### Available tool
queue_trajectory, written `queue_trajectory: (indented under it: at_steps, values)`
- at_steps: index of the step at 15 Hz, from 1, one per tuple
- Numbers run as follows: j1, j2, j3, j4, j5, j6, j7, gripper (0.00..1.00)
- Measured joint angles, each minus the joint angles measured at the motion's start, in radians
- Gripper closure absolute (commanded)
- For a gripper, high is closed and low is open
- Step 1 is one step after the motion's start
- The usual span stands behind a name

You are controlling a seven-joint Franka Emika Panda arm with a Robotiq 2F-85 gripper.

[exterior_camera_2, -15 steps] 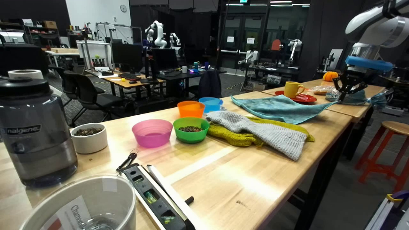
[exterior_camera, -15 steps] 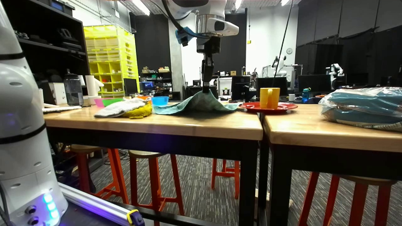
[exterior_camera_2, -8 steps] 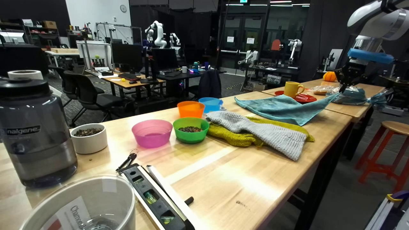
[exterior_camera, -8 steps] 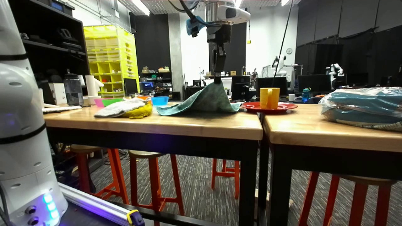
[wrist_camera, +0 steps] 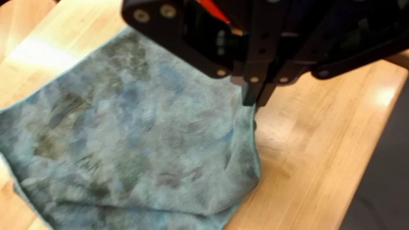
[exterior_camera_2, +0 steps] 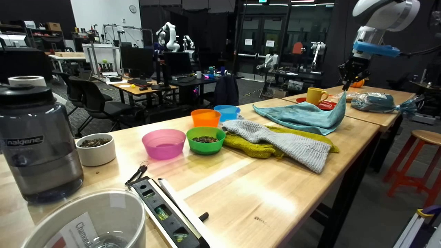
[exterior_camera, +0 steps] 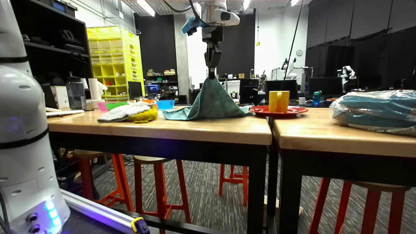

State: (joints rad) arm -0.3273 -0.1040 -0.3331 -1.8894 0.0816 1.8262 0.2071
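Note:
My gripper [exterior_camera: 212, 76] is shut on a corner of a teal, mottled cloth [exterior_camera: 216, 102] and holds that part raised above the wooden table. The gripper shows also at the raised tip of the cloth in an exterior view [exterior_camera_2: 345, 88]. The cloth [exterior_camera_2: 299, 115] hangs from the fingertips like a tent side, and its far part lies on the table. In the wrist view the gripper [wrist_camera: 256, 104] comes in from the top with its fingers together. The cloth [wrist_camera: 143, 127] spreads to the left and below them, with a fold along its lower side.
A yellow mug [exterior_camera_2: 315, 96] stands on a red plate [exterior_camera: 297, 110] beside the cloth. A grey knit cloth [exterior_camera_2: 275, 137] lies on a mustard one [exterior_camera_2: 241, 144]. Pink [exterior_camera_2: 163, 144], green [exterior_camera_2: 206, 146], orange [exterior_camera_2: 206, 117] and blue [exterior_camera_2: 227, 113] bowls stand beyond. A plastic-wrapped bundle [exterior_camera: 377, 110] lies on the adjoining table.
My gripper has risen with the held corner, lifting the cloth higher and steeper. It first moved outward, then swung back over the cloth in the last half second. Other things have not moved.

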Motion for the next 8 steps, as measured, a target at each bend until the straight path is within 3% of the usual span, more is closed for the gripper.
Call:
queue_trajectory:
  at_steps: [8]
  values:
    - [0.118,-0.075,0.152,-0.015,-0.001,-0.009,0.010,0.99]
